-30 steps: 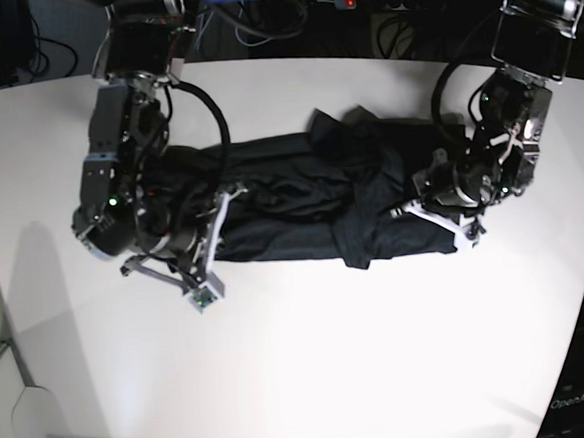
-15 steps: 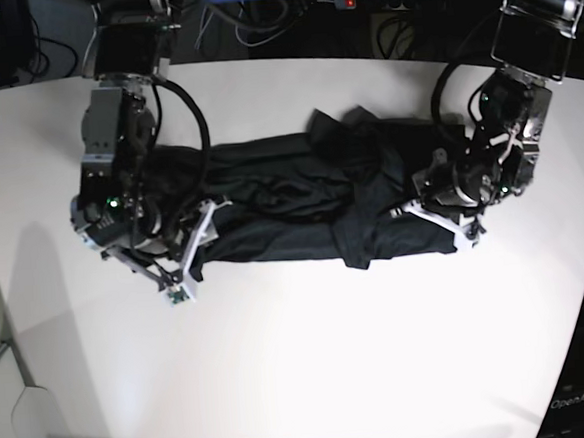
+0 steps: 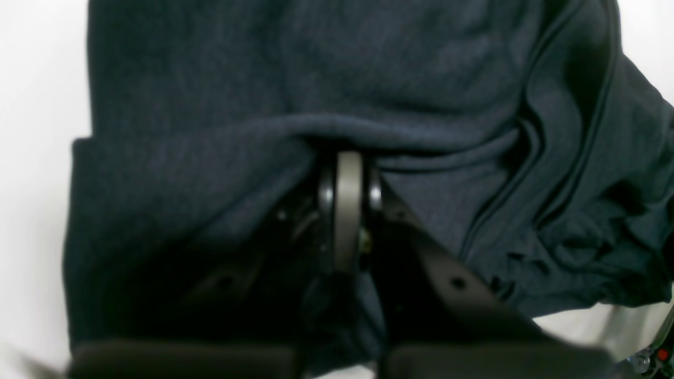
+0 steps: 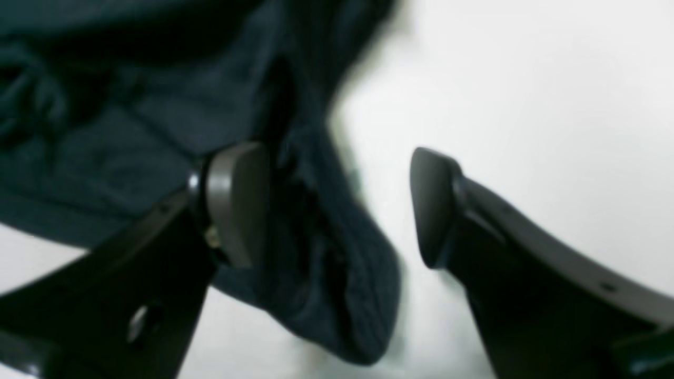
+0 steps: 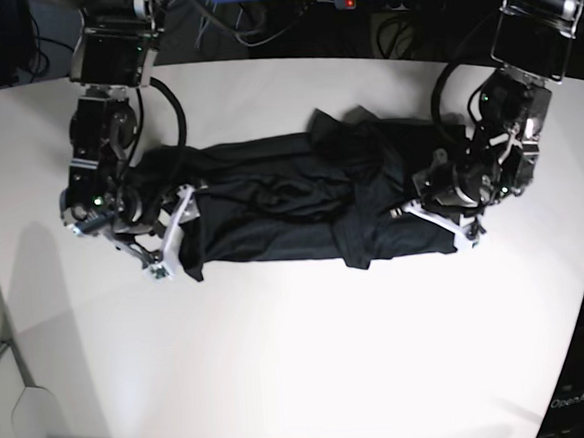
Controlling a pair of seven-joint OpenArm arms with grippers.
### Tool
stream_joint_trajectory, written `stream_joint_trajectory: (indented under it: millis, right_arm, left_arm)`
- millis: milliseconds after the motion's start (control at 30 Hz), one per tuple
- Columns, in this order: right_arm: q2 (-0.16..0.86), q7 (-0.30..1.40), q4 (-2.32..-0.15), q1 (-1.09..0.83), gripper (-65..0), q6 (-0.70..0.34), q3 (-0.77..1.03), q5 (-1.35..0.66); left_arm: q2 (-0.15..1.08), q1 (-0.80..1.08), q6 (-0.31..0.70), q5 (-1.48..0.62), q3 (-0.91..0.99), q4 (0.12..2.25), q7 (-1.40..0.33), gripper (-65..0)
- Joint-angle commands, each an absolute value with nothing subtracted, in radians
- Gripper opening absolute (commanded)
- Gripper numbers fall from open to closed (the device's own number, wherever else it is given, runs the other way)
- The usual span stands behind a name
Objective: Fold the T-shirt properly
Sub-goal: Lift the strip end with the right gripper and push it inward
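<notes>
The black T-shirt (image 5: 291,199) lies in a long crumpled band across the white table (image 5: 312,358). At its right end my left gripper (image 5: 451,223) is shut on a fold of the fabric; the left wrist view shows the pads (image 3: 347,210) pressed together under a ridge of the T-shirt (image 3: 368,68). My right gripper (image 5: 172,245) stands open at the shirt's left end. In the right wrist view a loose corner of the T-shirt (image 4: 342,284) lies beside the left finger (image 4: 237,200), and the right finger (image 4: 437,210) is over bare table.
A power strip (image 5: 349,1) with a red light and cables lie beyond the table's far edge. The table's curved edges run close to both arms at left and right.
My right gripper has opened and come down toward the shirt's left end, and its arm has drawn left and back. The left arm has not moved.
</notes>
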State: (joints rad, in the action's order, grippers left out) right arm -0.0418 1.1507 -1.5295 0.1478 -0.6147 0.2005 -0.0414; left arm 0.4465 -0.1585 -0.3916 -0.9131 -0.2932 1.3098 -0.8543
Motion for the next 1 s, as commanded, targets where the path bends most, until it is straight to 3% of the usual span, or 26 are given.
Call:
stream_joint_trajectory:
  millis: [0,767,967]
  right_arm:
    - [-0.038,1.133,-1.549,0.165,-22.2,-0.638,0.200,-0.051]
    - [-0.042,1.121,-1.437,0.234,-22.1,-0.650,0.243,-0.054]
    - [-0.025,1.118,-1.349,0.260,-22.3,-0.645,0.245,-0.145]
  left_arm:
    - [0.450,-0.133,-0.435,-0.865,-0.305,1.283,-0.911,-65.0]
    - [0.450,-0.131,-0.435,-0.865,-0.308,1.282,-0.909,-65.0]
    - [0.450,-0.131,-0.435,-0.865,-0.308,1.282,-0.909,-65.0]
